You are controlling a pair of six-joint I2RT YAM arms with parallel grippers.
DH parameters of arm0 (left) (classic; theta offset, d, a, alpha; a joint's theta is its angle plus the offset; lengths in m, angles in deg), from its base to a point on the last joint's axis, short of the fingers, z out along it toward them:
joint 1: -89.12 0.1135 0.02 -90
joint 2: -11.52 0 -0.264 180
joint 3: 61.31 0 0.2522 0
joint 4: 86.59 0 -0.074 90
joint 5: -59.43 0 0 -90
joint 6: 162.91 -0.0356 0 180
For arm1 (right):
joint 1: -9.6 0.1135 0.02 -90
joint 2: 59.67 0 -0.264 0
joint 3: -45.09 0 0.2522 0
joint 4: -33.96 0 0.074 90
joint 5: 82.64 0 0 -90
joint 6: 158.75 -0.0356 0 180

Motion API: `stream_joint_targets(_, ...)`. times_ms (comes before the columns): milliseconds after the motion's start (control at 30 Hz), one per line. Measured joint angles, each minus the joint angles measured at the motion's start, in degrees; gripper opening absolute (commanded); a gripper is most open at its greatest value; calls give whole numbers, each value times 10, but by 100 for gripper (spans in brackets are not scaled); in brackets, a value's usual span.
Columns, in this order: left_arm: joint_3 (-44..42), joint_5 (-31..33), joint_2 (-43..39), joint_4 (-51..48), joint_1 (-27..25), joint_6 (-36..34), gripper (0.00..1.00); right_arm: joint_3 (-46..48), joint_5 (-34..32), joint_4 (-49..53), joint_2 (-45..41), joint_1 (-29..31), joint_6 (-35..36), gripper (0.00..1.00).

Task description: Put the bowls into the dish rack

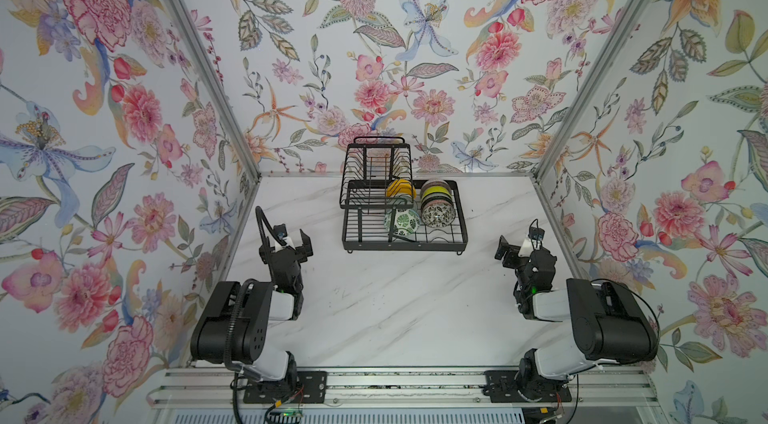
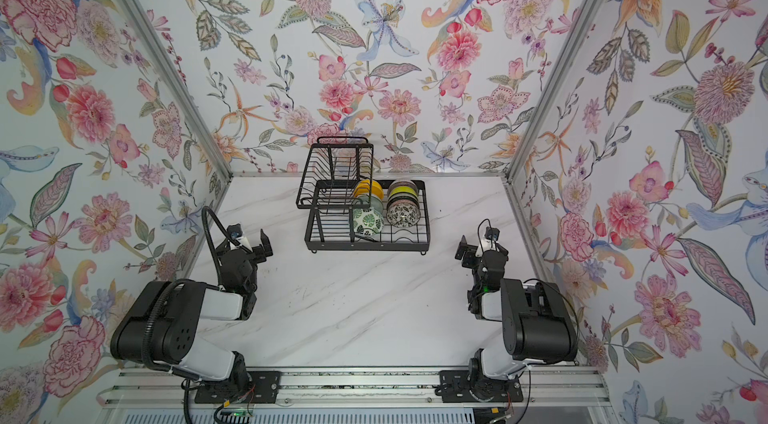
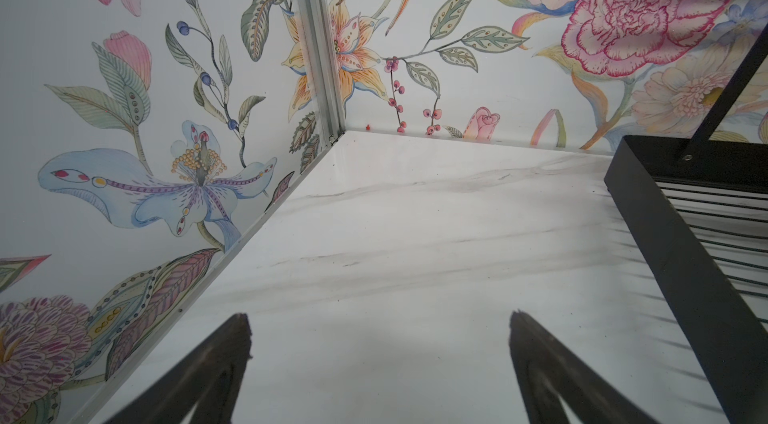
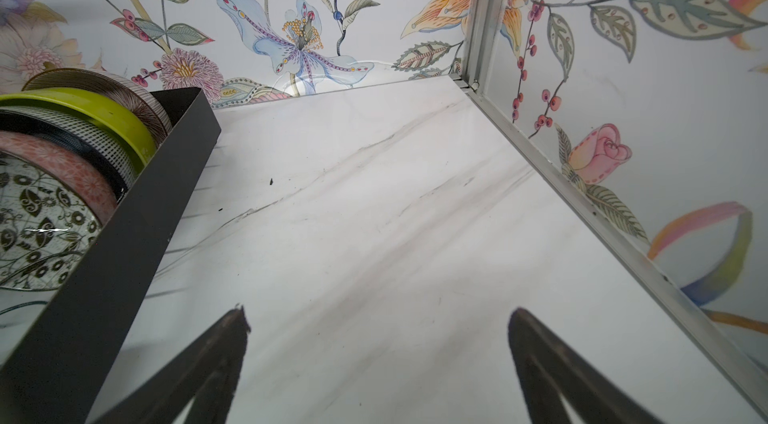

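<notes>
**Dish rack (image 1: pixel 405 246) loaded, both tools spread**

Located rack at centre of both top views, on the marble table (image 1: pixel 395 309), toward the back wall. Raised basket (image 1: pixel 376 164) on its upper-left part.

Logged the bowls standing on edge in the lower tray, in two rows.
- Left row, by the basket's right edge: yellow bowl (image 1: pixel 401 188) behind, leaf-print bowl (image 1: pixel 402 222) in front. Hint of a pale aqua rim between them in a top view; too hidden to confirm.
- Right row, packed face to face along the tray's right wall. Read from the right wrist view, back to front: ribbed bowl (image 4: pixel 104 80), lime green bowl (image 4: pixel 83 108), checked bowl (image 4: pixel 97 141), pink bowl (image 4: pixel 54 156), black-and-white patterned bowl (image 4: pixel 37 226).

Left gripper (image 1: pixel 287 246) at centre-left of the top views, below-left of the rack and apart from it. Fingers (image 3: pixel 224 351) spread wide over bare marble, nothing between.

Right gripper (image 1: pixel 519 249) at centre-right, below-right of the rack, also apart. Spread wide too, holding nothing.
</notes>
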Motion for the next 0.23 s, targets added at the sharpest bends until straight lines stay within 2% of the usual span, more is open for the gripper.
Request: stream_joint_targets(233,0,0,0,0,0,0,99,-5,1,5,0,-1,0,99)
